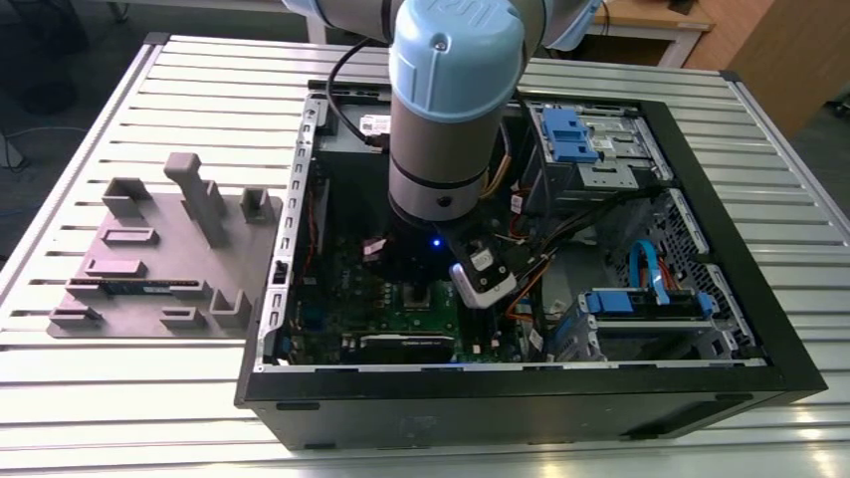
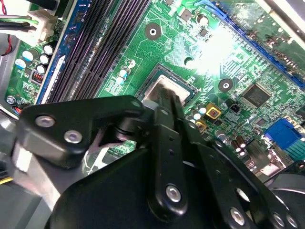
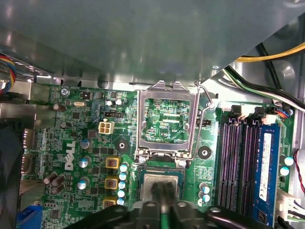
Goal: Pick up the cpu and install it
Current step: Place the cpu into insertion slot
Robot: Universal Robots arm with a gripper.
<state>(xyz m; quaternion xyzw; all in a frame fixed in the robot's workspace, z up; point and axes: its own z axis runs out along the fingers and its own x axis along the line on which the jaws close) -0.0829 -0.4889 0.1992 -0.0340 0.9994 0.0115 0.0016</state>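
The cpu (image 3: 162,178) (image 2: 153,87), a small silver square, lies flat in the socket of the green motherboard (image 3: 71,143) (image 2: 228,57). The socket's metal load frame (image 3: 141,119) is flipped open beside it. My gripper (image 3: 162,187) (image 2: 165,94) stands right over the cpu's top. Its two thin black fingers (image 3: 155,192) sit close together, well inside the chip's edges, with nothing between them. In the exterior view my arm (image 1: 432,189) reaches down into the open computer case (image 1: 531,383) and the gripper and the cpu show below it.
Dark memory slots (image 3: 243,157) run beside the socket. Yellow and black cables (image 3: 271,57) hang near the case wall. Blue-latched drive bays (image 1: 578,134) fill the case's side at the exterior view's right. A grey parts fixture (image 1: 159,259) lies on the slatted table at the exterior view's left.
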